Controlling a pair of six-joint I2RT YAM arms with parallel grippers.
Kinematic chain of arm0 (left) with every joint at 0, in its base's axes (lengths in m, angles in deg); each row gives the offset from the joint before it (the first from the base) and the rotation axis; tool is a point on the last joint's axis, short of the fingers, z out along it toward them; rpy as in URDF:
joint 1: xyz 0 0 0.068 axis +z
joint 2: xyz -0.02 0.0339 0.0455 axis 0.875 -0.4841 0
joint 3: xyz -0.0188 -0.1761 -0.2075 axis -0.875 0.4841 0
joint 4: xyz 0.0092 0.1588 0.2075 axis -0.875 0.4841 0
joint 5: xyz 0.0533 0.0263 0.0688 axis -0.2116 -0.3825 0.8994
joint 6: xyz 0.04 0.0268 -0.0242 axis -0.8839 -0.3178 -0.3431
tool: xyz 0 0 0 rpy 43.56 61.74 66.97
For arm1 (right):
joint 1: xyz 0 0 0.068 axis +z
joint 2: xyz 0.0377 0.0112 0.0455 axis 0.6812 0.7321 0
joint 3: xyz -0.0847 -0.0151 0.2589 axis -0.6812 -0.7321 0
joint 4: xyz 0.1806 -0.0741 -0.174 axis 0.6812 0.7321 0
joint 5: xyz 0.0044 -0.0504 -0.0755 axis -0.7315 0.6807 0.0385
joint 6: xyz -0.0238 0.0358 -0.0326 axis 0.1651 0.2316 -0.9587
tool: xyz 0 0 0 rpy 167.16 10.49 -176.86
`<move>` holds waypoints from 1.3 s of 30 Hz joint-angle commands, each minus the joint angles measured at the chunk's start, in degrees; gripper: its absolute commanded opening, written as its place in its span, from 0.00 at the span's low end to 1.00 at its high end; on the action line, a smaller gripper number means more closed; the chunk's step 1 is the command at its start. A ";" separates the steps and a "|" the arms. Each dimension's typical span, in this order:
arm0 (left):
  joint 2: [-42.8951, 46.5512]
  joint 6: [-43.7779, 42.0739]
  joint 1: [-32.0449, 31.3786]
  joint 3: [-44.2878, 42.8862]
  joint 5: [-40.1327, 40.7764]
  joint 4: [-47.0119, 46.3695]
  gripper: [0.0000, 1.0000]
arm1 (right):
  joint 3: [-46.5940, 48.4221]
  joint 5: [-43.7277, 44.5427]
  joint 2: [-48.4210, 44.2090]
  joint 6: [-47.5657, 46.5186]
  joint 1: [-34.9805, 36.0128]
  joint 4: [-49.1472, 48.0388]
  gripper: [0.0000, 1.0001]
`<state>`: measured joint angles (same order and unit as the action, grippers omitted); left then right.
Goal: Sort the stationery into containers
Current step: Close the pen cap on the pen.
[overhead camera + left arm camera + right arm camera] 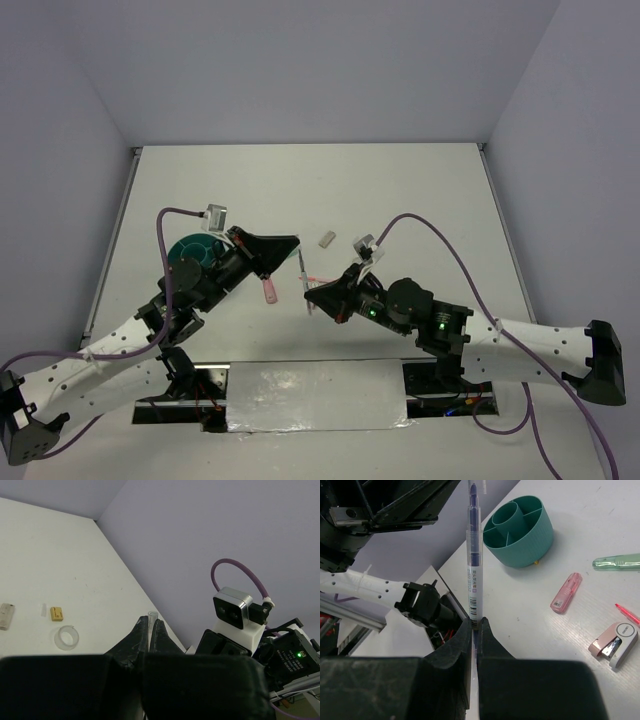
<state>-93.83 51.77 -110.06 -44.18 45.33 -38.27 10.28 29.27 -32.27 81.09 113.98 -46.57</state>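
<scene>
The pen (474,565) hangs between both arms: right jaws closed on its lower end, left jaws pinched on its tip (a handover, I think). Next the right must let go, so the left carries it to the organizer (525,542).

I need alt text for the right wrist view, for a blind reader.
The right gripper is shut on a thin clear and white pen with purple ink that runs up the picture. On the white table beyond are a round teal organizer, a pink stick, a mint-green tube, a thin pink pen and a pink-white clip.
</scene>
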 commanded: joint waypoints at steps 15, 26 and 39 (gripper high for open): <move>-0.69 1.37 -0.21 0.91 -4.76 -3.93 0.00 | 6.09 2.76 0.32 -4.42 -0.91 -0.05 0.00; -1.93 -0.04 -0.21 -1.20 -7.49 0.37 0.00 | 7.94 2.76 -1.08 -13.90 -1.09 -2.42 0.00; -1.31 -3.82 -0.29 -5.60 -9.06 1.61 0.58 | 8.55 2.32 -0.11 -12.25 -1.17 -0.67 0.00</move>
<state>-95.12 49.96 -110.06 -46.96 38.80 -34.45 15.88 30.66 -32.31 68.83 113.07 -44.38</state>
